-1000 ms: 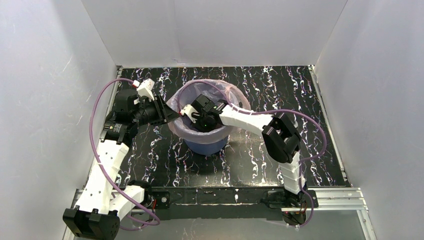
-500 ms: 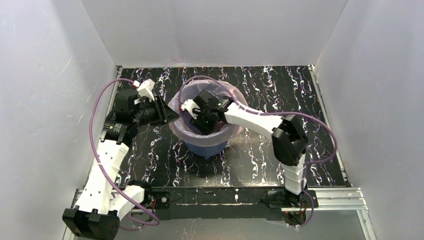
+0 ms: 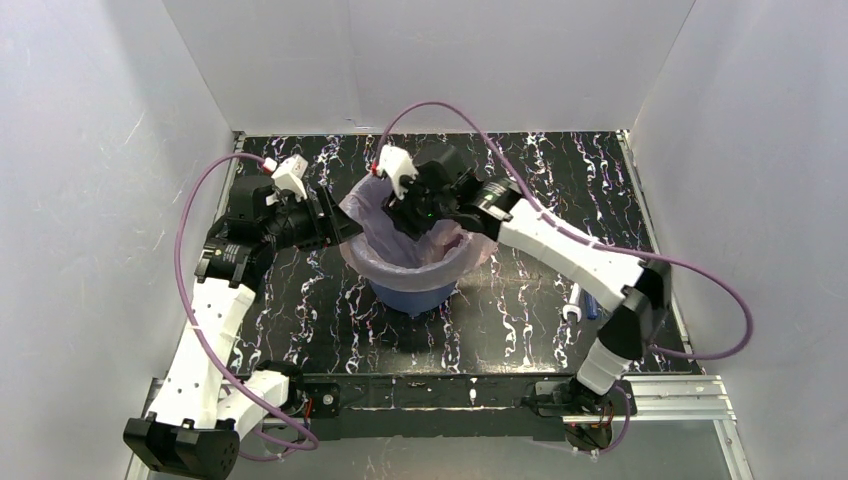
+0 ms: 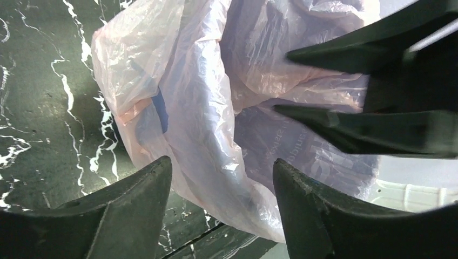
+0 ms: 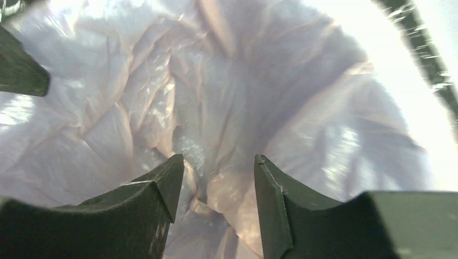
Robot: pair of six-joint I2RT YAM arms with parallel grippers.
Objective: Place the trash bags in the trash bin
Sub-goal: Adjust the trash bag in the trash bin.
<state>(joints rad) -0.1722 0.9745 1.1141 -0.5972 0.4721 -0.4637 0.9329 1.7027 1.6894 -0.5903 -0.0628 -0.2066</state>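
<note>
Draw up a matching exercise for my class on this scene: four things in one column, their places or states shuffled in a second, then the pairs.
Things
1. thin translucent pale-pink plastic bag
2. round blue plastic bucket
3. left gripper
4. right gripper

Places or states
A. open, pointing into the bag's mouth
B. standing upright, lined with film
C. open, at the bucket's left side, outside the bag
D. draped over the bucket's rim

Pairs: 1-D, 2-B, 3-C, 4-A

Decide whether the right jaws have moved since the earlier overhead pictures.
Yes. The right jaws rose almost straight up from inside the bucket.
</note>
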